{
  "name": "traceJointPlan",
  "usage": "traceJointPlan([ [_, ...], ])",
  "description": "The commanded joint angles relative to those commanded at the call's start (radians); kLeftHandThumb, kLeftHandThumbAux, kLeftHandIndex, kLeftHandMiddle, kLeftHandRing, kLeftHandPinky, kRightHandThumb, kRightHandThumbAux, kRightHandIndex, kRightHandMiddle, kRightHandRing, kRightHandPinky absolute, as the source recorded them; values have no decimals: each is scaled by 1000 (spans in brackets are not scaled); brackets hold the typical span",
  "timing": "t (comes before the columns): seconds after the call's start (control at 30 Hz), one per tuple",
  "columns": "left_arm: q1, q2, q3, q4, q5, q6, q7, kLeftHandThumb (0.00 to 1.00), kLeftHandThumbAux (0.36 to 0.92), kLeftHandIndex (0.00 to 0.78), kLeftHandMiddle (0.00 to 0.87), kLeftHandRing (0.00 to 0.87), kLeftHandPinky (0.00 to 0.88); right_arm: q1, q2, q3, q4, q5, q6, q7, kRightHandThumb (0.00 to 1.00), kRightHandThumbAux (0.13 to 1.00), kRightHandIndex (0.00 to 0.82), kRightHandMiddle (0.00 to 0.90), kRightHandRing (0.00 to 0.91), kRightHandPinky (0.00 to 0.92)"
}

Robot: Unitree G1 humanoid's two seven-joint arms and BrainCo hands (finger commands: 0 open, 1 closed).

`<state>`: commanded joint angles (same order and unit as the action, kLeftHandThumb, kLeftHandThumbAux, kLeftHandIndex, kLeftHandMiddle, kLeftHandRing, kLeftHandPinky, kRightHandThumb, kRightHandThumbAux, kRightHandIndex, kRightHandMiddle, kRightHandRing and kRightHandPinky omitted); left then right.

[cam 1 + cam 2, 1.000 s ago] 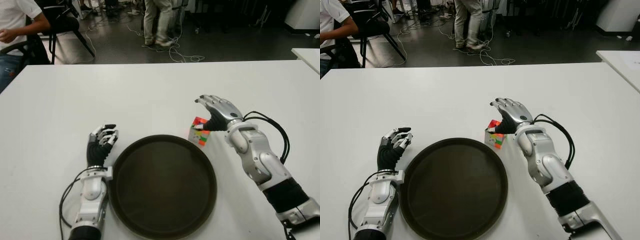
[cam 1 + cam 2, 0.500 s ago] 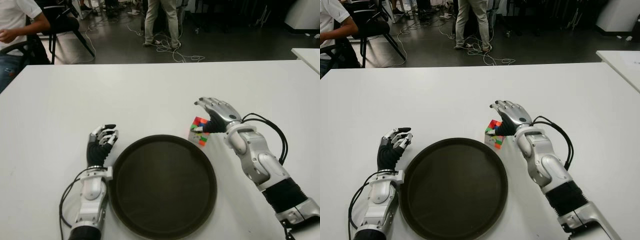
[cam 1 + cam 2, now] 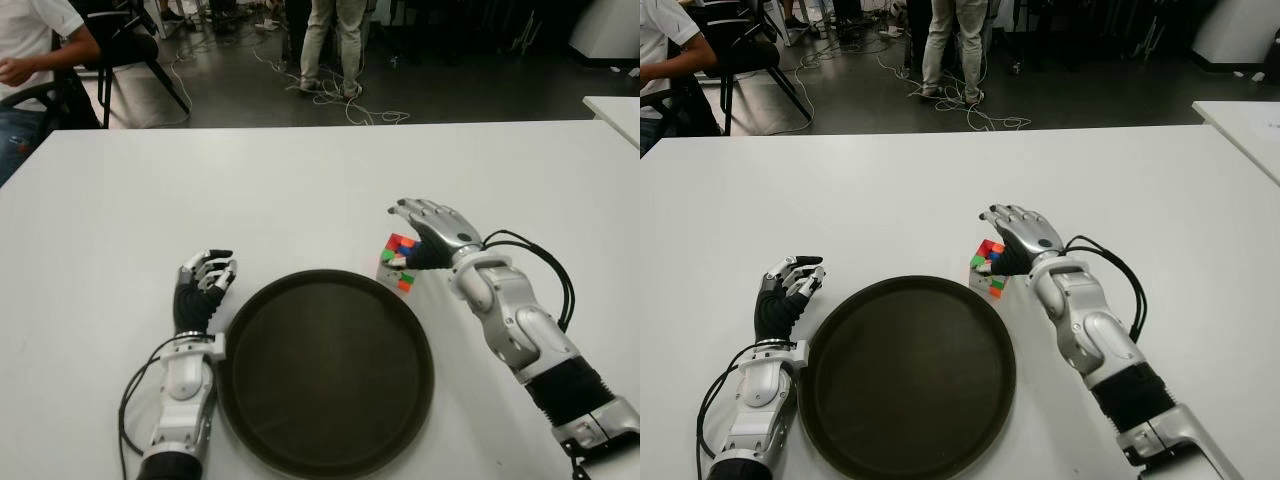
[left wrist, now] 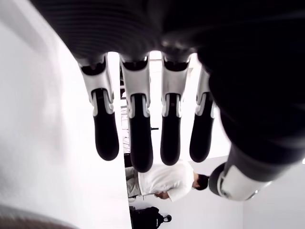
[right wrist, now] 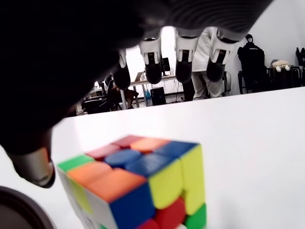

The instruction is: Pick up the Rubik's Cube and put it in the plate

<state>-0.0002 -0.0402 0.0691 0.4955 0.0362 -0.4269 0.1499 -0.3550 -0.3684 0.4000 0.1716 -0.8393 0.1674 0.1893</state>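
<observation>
Cube (image 3: 398, 262): directly under my right hand (image 3: 428, 228), fingers spread above it, not yet gripping; plate (image 3: 262, 400) alongside.

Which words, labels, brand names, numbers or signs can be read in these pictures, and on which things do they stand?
None can be read in any view.
Rubik's Cube: plain coloured stickers, no letters or logo visible.
Plate: plain dark surface, no mark.
Right hand, over the cube, and left hand, left of the plate: no readable label.
Table: bare white.
</observation>
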Motion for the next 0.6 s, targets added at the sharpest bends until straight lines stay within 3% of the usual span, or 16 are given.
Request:
traceJointPlan([
  [0.33, 0, -1, 1, -3, -5, 5, -3, 703, 711, 415, 360, 391, 418, 10, -4, -4, 3, 17, -8, 13, 208, 592, 0, 0, 0, 10],
  [0.6, 2, 0, 1, -4, -6, 9, -2, 703, 710, 416, 361, 391, 420, 21, -2, -9, -8, 31, -4, 18, 217, 569, 0, 0, 0, 16],
])
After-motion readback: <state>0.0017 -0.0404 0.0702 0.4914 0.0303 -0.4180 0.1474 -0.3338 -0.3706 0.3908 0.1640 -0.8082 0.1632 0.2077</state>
